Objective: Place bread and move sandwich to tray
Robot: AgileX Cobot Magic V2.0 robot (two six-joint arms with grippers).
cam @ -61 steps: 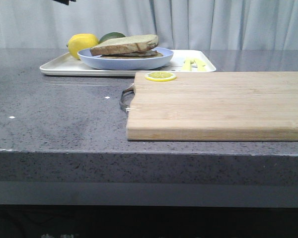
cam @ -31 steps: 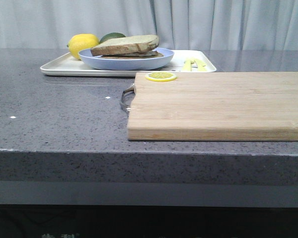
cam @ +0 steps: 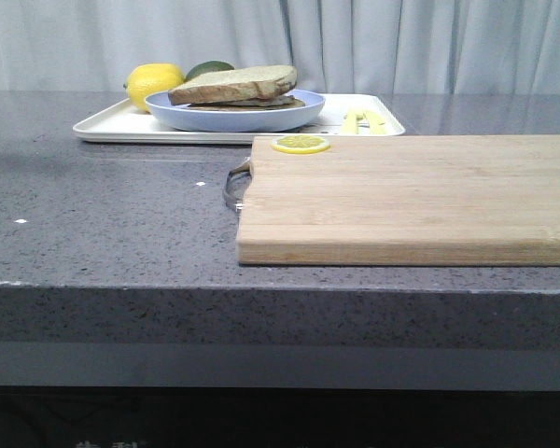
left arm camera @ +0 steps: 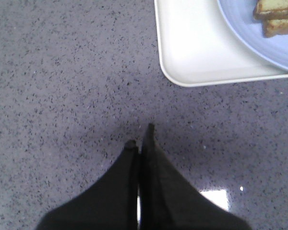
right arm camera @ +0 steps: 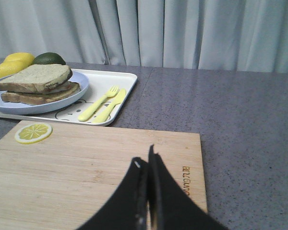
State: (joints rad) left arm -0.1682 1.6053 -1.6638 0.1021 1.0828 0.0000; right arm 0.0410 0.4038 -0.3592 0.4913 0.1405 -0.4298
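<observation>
The sandwich [cam: 233, 87] of two toast slices lies on the round pale blue plate [cam: 235, 114], which stands on the white tray [cam: 107, 126] at the back left. It also shows in the right wrist view [right arm camera: 37, 84] and partly in the left wrist view [left arm camera: 277, 17]. No egg shows. My left gripper [left arm camera: 140, 136] is shut and empty above the grey counter, near the tray's corner [left arm camera: 182, 62]. My right gripper [right arm camera: 144, 157] is shut and empty above the wooden cutting board [right arm camera: 86, 172]. Neither gripper shows in the front view.
A lemon [cam: 153, 83] and a green fruit [cam: 210, 68] sit at the tray's back. A yellow fork and knife [right arm camera: 103, 104] lie on the tray's right part. A lemon slice [cam: 301, 144] lies on the cutting board [cam: 411, 196]. A curtain hangs behind.
A dark arm part at the top left of the front view has gone out of sight. The sandwich, plate and tray stay where they were.
</observation>
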